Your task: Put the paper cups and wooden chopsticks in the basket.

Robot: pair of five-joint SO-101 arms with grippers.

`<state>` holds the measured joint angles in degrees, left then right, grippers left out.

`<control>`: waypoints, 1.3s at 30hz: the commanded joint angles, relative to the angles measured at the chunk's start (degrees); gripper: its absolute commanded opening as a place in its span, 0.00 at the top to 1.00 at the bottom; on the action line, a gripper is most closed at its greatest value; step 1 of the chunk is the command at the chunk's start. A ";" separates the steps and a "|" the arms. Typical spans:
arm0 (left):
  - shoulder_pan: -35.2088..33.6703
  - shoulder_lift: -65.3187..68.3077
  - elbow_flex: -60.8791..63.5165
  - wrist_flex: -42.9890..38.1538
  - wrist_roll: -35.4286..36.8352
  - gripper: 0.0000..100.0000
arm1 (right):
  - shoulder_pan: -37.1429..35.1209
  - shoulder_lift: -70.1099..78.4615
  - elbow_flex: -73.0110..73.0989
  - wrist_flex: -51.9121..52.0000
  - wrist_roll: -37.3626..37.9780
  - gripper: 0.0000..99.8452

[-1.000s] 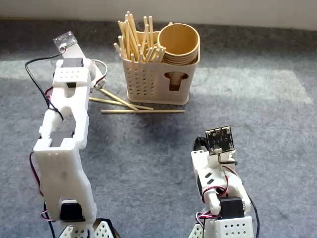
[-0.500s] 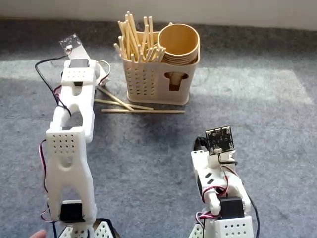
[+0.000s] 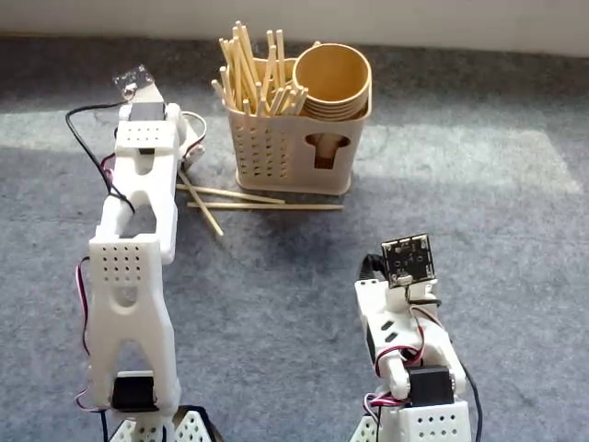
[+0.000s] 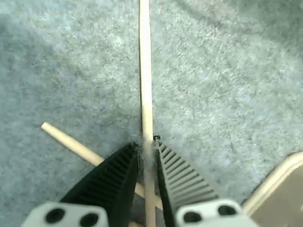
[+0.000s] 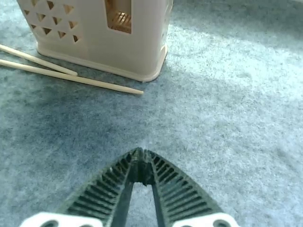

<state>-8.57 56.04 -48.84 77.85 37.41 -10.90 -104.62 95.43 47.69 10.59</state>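
The left arm (image 3: 138, 230) and right arm (image 3: 409, 368) are white plastic shells dotted with small holes, with black servos at the joints, thin red, white and black cables (image 3: 411, 339), a bare black circuit board (image 3: 408, 259) and ribbed black fingers (image 5: 106, 187).

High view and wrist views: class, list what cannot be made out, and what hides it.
Left wrist view: the chopstick in the left gripper runs off the edge.
High view: the basket wall hides how many paper cups are stacked.
Right wrist view: edge crops the basket's top.
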 commanded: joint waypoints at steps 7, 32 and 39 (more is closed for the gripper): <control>0.48 -0.75 -11.30 17.05 3.52 0.99 | 0.40 -0.66 0.31 -1.63 0.79 0.99; -4.70 -2.24 -38.81 23.12 -11.25 1.00 | 0.40 -0.66 0.31 -1.63 0.79 0.99; -5.05 -15.69 -32.66 23.21 -11.25 1.00 | 0.40 -0.66 0.31 -1.63 0.79 0.99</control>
<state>-13.76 49.71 -83.21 100.70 26.51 -10.90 -104.62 95.43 47.69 10.59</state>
